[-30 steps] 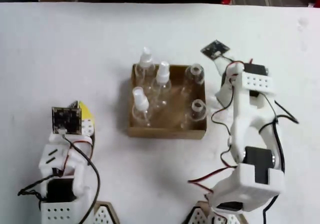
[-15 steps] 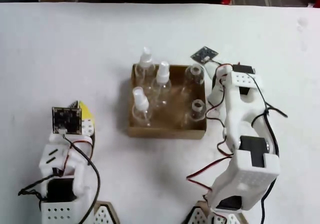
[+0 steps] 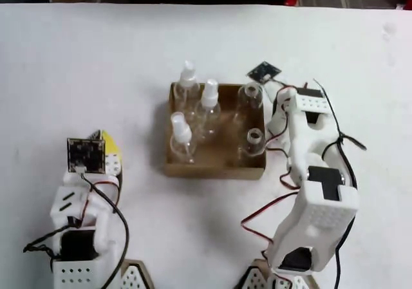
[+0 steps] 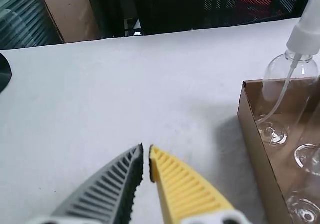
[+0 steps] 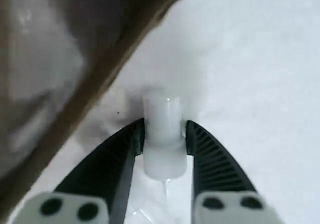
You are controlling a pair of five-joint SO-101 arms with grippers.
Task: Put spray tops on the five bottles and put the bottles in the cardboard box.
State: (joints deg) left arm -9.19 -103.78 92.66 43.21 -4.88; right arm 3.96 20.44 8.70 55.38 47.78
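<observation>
**A:** What carries everything?

**B:** A white desk (image 3: 96,51), with a brown cardboard box (image 3: 215,168) near its middle.

**A:** And the arms?

**B:** The right arm (image 3: 315,173) lies along the box's right wall. The left arm (image 3: 80,218) sits well apart from the box, off its front left corner.

**A:** What stands in the box?

**B:** Five clear plastic bottles (image 3: 209,112), all upright. The three in the box's left half carry white spray heads. The two uncapped bottles (image 3: 255,141) stand against the box's right wall, one behind the other.

**A:** How are the tools?

**B:** The left tool (image 4: 146,151) is clenched on nothing, its grey and yellow jaws meeting at the tips. It points over bare desk outside the box's left wall. The right tool (image 5: 164,129) is grasping something, low beside the box's right wall.

**A:** Grasping what?

**B:** A white plastic spray top (image 5: 164,114). The black jaws press on either side of its round body, and its thin tube runs back between them. It sits just outside the box's wall, over the desk. Whether it touches the desk, I cannot tell.
</observation>
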